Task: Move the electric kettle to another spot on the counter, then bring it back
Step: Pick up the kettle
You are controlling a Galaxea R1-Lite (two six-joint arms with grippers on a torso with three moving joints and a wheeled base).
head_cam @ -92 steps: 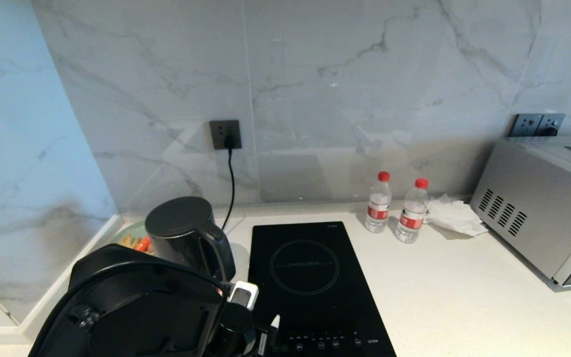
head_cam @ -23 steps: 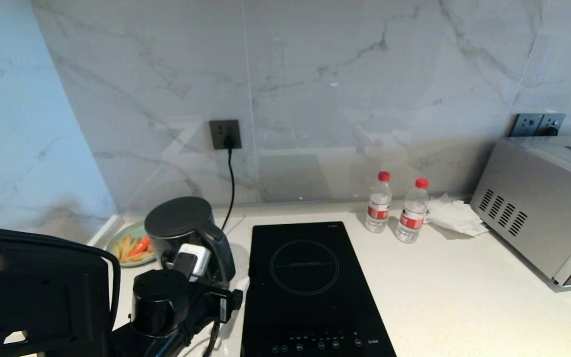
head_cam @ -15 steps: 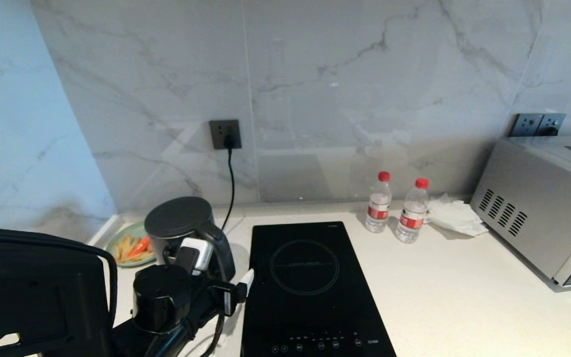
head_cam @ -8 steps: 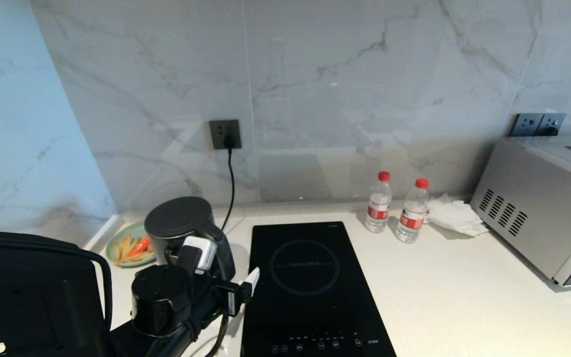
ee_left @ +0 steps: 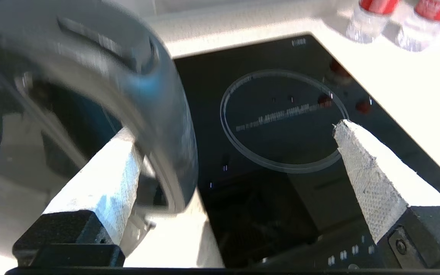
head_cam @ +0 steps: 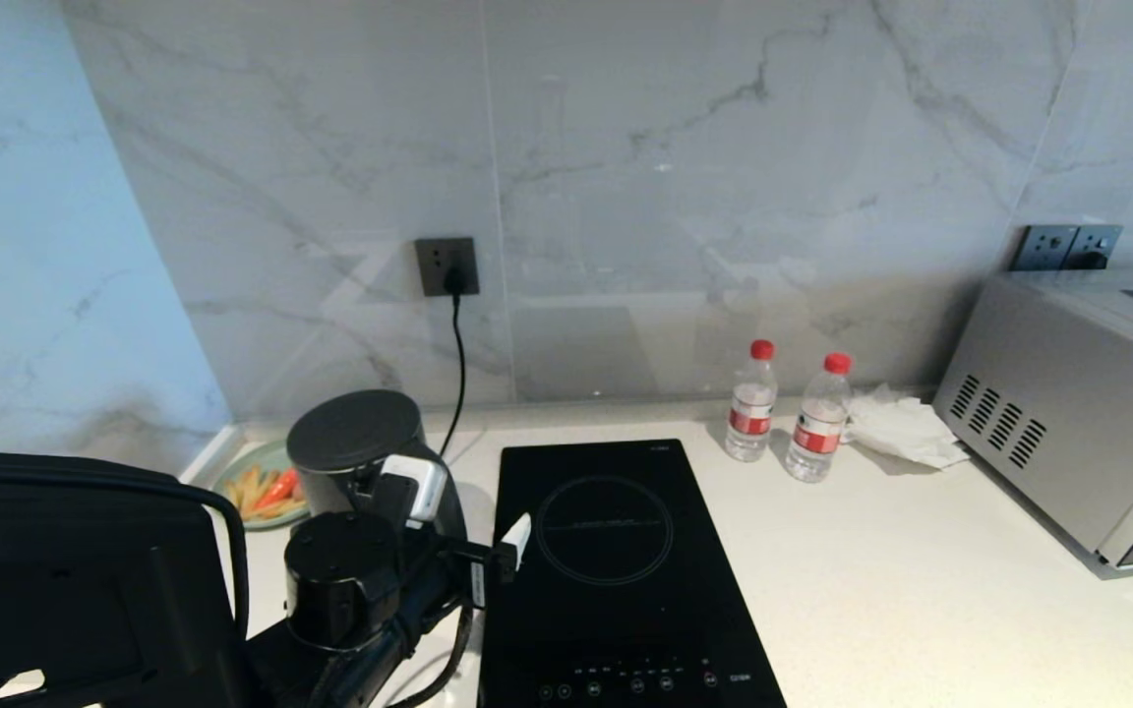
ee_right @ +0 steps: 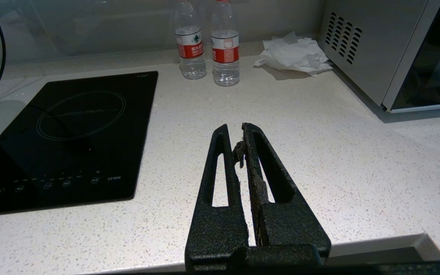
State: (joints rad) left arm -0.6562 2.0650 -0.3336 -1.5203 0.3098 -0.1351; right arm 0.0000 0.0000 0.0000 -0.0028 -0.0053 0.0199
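So you're barely started: the kettle (head_cam: pixel 360 452) sits at the counter's (head_cam: pixel 921 610) back-left beside the hob (head_cam: pixel 616 570), your left gripper (ee_left: pixel 235 160) has its fingers spread wide around what looks like the handle, nothing gripped, so both moves remain, right gripper (ee_right: pixel 243 133) parked closed.

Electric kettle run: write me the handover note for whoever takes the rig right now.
Left gripper: open, at the electric kettle; the wrist view shows one finger reaching through the loop handle, nothing clamped.
Right gripper: shut, empty, parked over the counter well away from the kettle.
Kettle stands upright at the counter's back left, beside the induction hob.
Done: approach only.
Left: close on the handle, lift, set the kettle elsewhere on the counter, then bring it back.
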